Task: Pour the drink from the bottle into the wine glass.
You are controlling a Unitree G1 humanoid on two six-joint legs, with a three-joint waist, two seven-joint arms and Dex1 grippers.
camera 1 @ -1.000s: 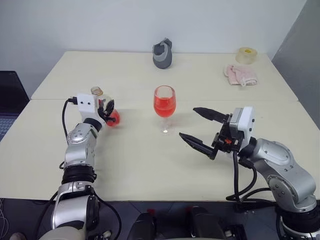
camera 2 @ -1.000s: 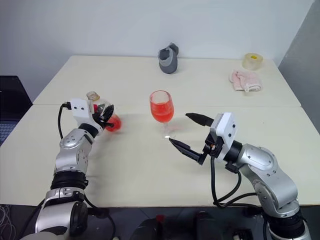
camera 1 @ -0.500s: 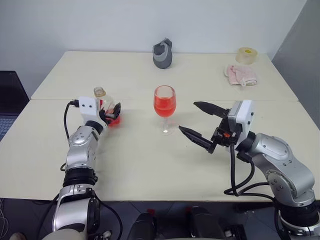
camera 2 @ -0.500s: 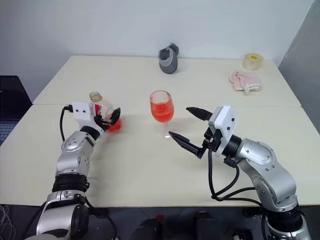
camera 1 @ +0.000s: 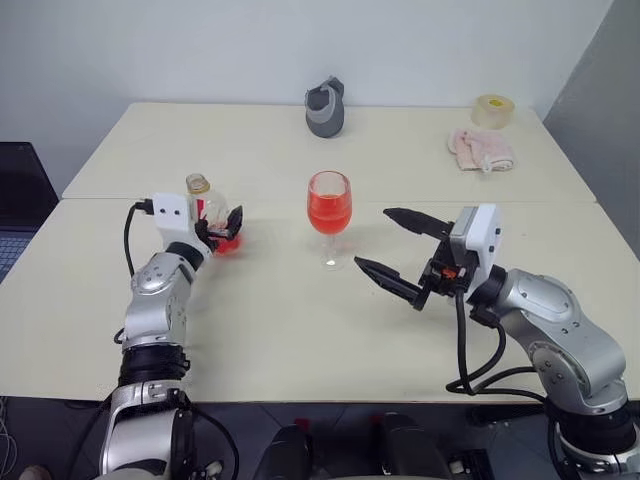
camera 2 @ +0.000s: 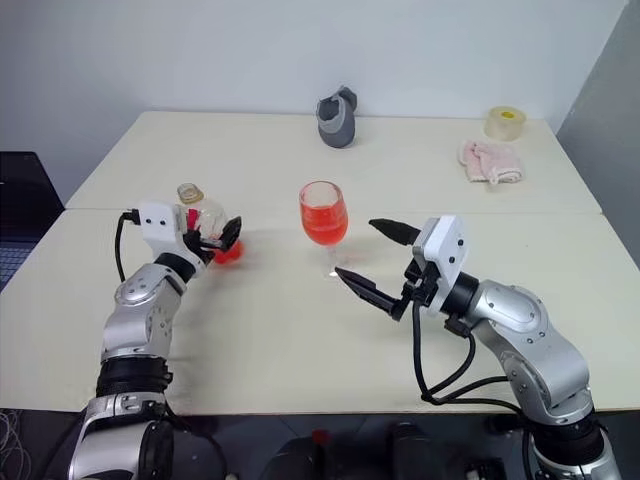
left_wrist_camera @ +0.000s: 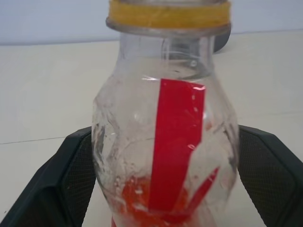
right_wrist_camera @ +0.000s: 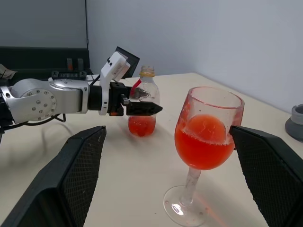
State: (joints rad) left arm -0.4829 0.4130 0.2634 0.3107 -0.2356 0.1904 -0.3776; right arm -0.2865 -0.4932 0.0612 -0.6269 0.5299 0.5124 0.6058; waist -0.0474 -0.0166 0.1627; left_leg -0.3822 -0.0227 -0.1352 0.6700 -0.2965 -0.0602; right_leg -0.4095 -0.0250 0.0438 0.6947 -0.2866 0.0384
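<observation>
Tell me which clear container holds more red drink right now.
The wine glass at mid-table: its bowl is about half full of drink. The bottle, between the left gripper's fingers, has only a little red at its bottom.

Left pincer (camera 1: 228,224) level and forward, fingers spread; right pincer (camera 1: 398,254) wide open, angled leftward.

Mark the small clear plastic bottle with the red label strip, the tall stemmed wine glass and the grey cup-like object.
small clear plastic bottle (left_wrist_camera: 165,142): left wrist view, on its red label strip.
tall stemmed wine glass (camera 1: 330,212): left eye view, on its bowl.
grey cup-like object (camera 1: 325,117): left eye view, on its body.
</observation>
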